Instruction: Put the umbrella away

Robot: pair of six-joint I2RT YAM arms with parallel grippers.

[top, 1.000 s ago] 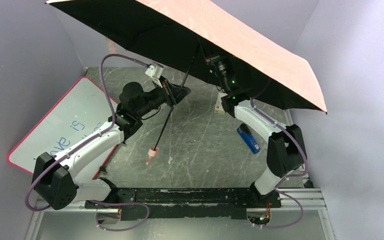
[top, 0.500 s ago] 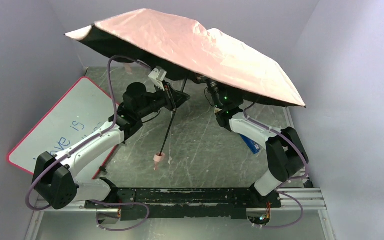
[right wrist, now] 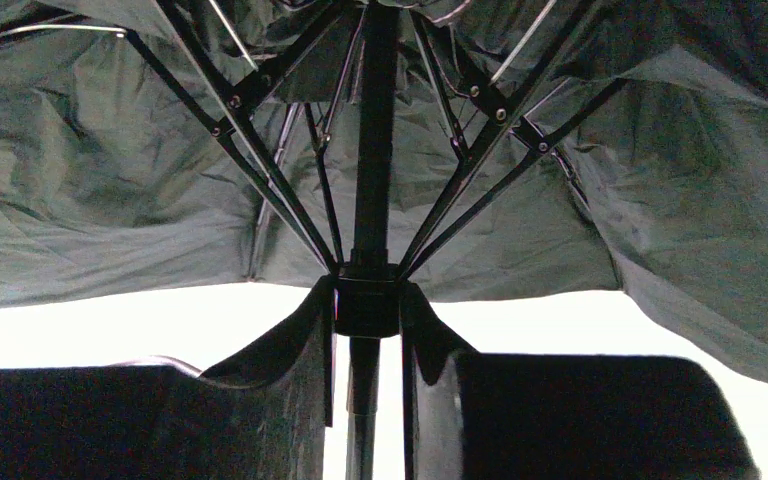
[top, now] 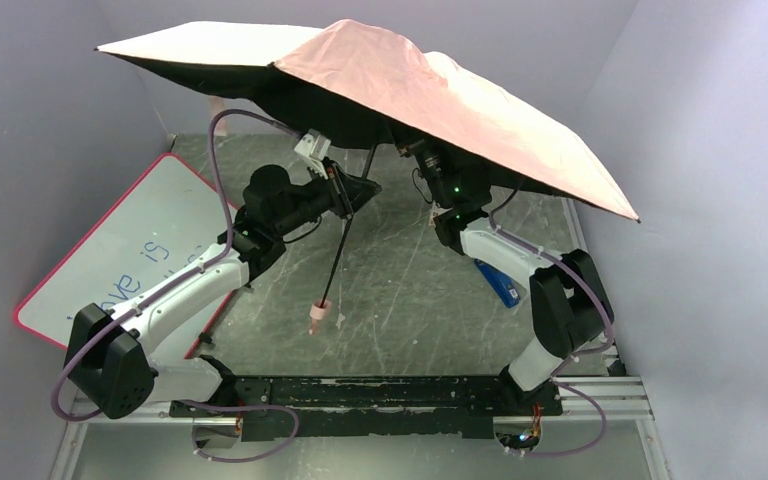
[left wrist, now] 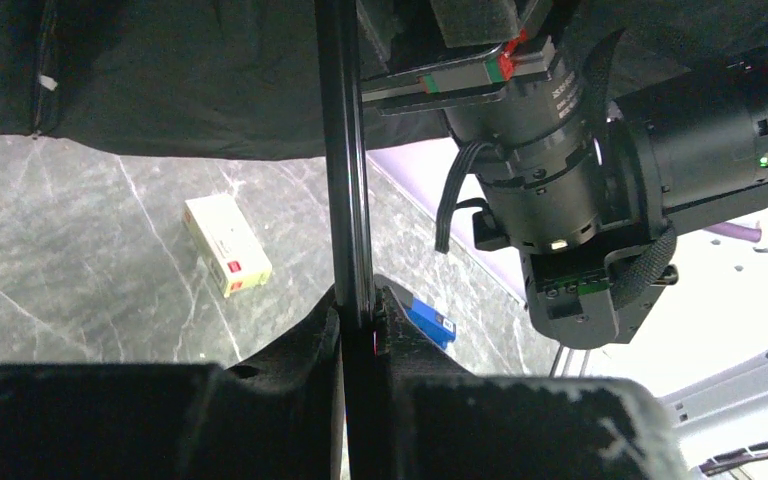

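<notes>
The umbrella [top: 410,90] stands open above the table, its pale pink outer face turned to the top camera. Its black shaft [top: 345,225] slants down to the stubby pink handle [top: 317,318], which hangs above the table. My left gripper [top: 353,192] is shut on the shaft [left wrist: 345,150] partway up, and in the left wrist view both fingers press it [left wrist: 358,300]. My right gripper [right wrist: 367,290] is under the canopy, shut on the black runner [right wrist: 367,305] where the ribs [right wrist: 260,170] meet. The black inner fabric [right wrist: 110,200] fills the upper part of that view.
A pink-framed whiteboard [top: 125,250] with blue writing leans at the left. A blue object [top: 500,285] lies by the right arm, and a small yellow-white box [left wrist: 226,243] lies on the grey table [top: 400,300]. Lilac walls stand close on both sides.
The canopy has tipped from a steep tilt showing its black inside to a flatter pose with the pink side up. The handle stayed above the table. The right gripper shifted slightly left.
</notes>
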